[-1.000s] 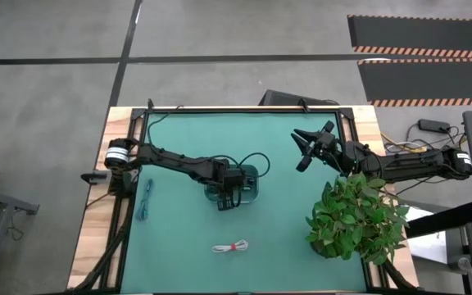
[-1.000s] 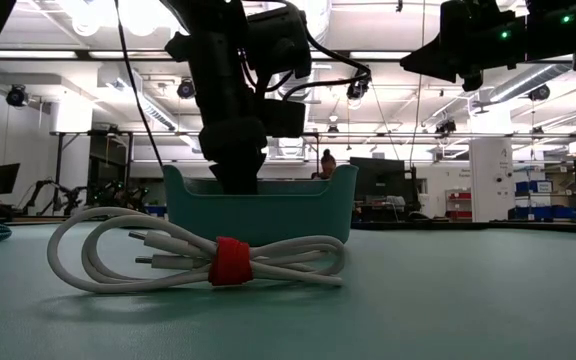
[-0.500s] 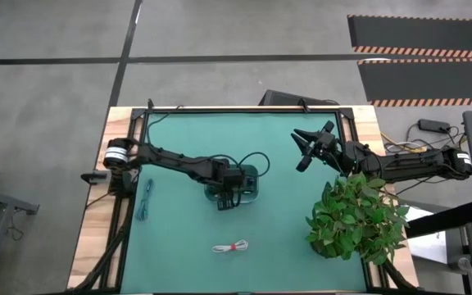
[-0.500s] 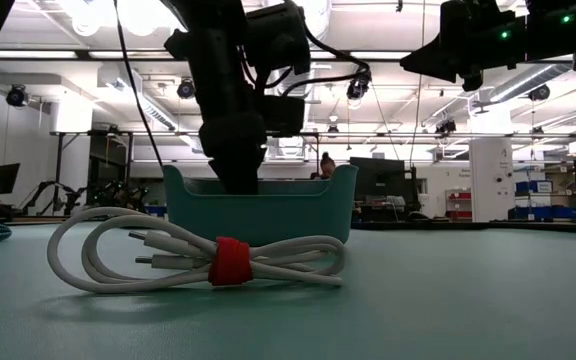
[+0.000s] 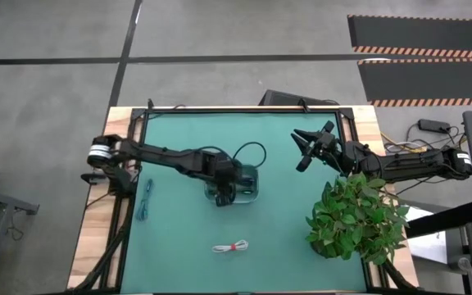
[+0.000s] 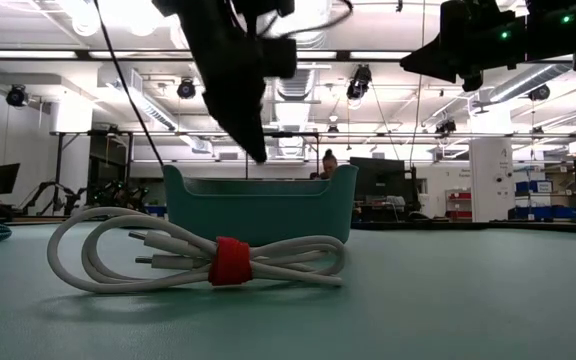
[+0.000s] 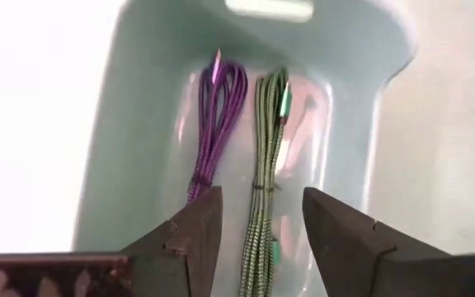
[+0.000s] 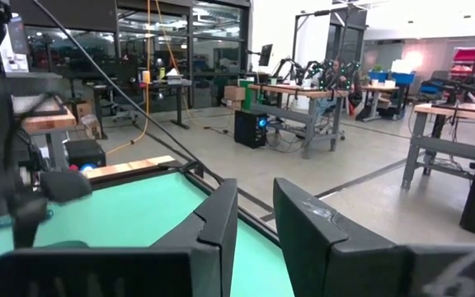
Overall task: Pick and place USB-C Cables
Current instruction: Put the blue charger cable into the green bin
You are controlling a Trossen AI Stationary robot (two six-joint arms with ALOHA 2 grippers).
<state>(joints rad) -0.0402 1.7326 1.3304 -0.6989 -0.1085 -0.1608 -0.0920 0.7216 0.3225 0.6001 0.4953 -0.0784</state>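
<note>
Since a second ago your left gripper [image 6: 258, 150] has lifted out of the tray and now hangs just above its rim, fingers spread, nothing between them; the left arm has also swung its base end toward the table's left edge. Right arm unchanged.

Table [image 5: 285, 221] has a green mat; a potted plant [image 5: 355, 217] sits at its right near corner. You see the right gripper [image 5: 306, 147] raised over the far right part of the mat, well apart from every cable, fingers parted and empty.

Tray [image 5: 248, 187], pale teal, sits about mid-table, left of centre. In the left wrist view, two cable bundles lie side by side on its floor [image 7: 114, 165]: a purple-looking cable [image 7: 215, 124] and a green cable [image 7: 269, 140], near each other, both straight lengthwise.

White cable with red tie [image 6: 213, 262] lies on the mat nearer than the tray, well apart from it. Teal cable [image 5: 144, 201] lies stretched out by the left edge of the mat, left of the tray.
</note>
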